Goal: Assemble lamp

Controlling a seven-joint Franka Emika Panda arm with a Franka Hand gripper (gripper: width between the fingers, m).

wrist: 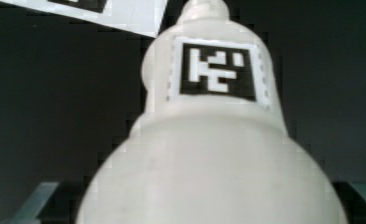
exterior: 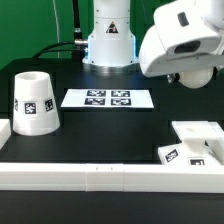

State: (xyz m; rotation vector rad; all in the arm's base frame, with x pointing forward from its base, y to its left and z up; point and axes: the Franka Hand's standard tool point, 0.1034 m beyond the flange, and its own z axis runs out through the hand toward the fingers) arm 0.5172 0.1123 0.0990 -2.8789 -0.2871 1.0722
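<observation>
The white rounded bulb piece (wrist: pixel 198 140) fills the wrist view, with a black-and-white tag on its neck. It sits between my gripper's (wrist: pixel 198 208) two dark fingers (wrist: pixel 38 202), which press on its wide body. In the exterior view my gripper (exterior: pixel 188 80) hangs raised above the table at the right, and the bulb shows below the hand. The tapered shade (exterior: pixel 35 103) stands upright at the exterior view's left. The flat square base (exterior: pixel 198 133) lies at the front right, below the gripper.
The marker board (exterior: pixel 108 98) lies flat in the middle of the black table; its corner shows in the wrist view (wrist: pixel 73 5). A low white wall (exterior: pixel 100 172) runs along the front edge. The arm's pedestal (exterior: pixel 108 45) stands behind.
</observation>
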